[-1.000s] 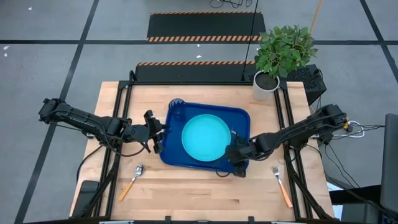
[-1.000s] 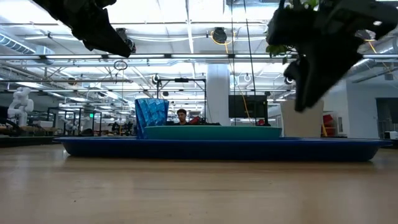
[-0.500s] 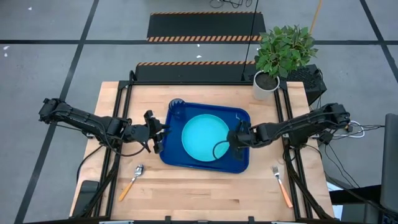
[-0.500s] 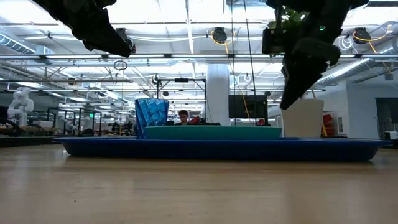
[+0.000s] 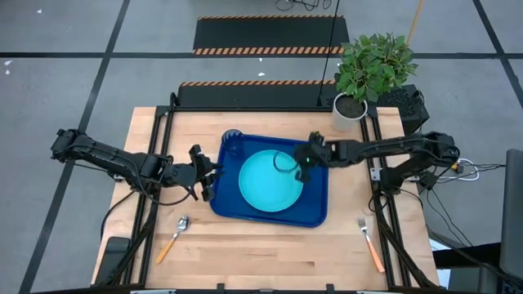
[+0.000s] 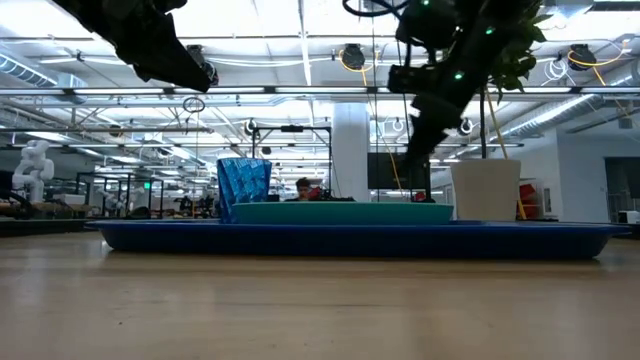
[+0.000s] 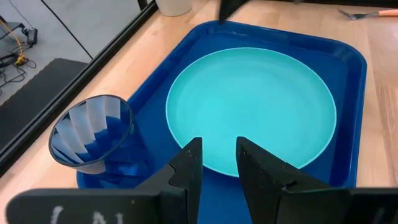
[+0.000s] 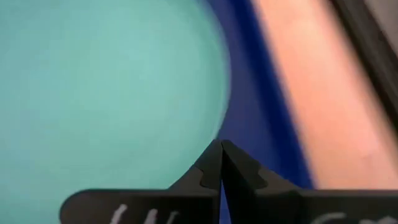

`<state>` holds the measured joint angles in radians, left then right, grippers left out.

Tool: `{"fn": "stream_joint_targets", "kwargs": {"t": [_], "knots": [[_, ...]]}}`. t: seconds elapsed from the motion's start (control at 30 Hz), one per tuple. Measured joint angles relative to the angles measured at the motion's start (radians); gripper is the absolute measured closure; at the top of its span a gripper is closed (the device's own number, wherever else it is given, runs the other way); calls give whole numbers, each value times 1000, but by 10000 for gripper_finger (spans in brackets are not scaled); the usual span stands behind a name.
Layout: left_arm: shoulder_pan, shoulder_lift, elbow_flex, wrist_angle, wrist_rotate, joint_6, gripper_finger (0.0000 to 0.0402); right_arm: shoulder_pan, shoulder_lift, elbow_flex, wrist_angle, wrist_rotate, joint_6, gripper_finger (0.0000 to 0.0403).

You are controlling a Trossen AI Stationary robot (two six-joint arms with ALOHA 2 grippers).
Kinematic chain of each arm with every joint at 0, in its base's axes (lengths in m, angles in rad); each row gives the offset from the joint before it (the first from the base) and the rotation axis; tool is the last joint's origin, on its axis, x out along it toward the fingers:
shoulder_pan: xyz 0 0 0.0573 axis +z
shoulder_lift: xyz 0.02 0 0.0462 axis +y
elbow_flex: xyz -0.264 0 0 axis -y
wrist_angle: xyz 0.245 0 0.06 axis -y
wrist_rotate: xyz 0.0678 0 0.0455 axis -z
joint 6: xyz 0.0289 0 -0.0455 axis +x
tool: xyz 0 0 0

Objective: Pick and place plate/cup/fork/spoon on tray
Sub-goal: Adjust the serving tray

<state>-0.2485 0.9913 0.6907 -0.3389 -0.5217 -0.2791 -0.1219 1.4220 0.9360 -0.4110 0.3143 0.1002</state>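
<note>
From above, the right gripper (image 5: 304, 157) has swung from the tray's (image 5: 315, 214) near right corner to above the plate's (image 5: 270, 181) far right rim, while the left gripper (image 5: 204, 181) stays beside the tray's left edge, the cup (image 5: 231, 144) beyond it. The low view shows the right gripper (image 6: 415, 150) raised, the plate (image 6: 340, 211) showing above the tray rim. Wrist views: left fingers (image 7: 189, 168) slightly parted, right fingers (image 8: 211, 165) pressed together, empty; spoon (image 5: 172, 237) and fork (image 5: 369, 242) lie on the counter (image 5: 261, 253).

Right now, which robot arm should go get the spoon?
Probably the left. The spoon lies on the table's left side, in front of the left gripper, which waits open at the tray's left edge. The right gripper, shut and empty, is over the plate's far right rim.
</note>
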Motion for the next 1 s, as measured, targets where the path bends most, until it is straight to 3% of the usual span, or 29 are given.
{"fn": "stream_joint_targets", "kwargs": {"t": [0.43, 1.0], "knots": [[0, 0, 0, 0, 0, -3, 300, -250, 126, 1, 286, -233, -120, 403], [0, 0, 0, 0, 0, -12, 300, -365, 283, 2, 409, -268, -196, 403]]}}
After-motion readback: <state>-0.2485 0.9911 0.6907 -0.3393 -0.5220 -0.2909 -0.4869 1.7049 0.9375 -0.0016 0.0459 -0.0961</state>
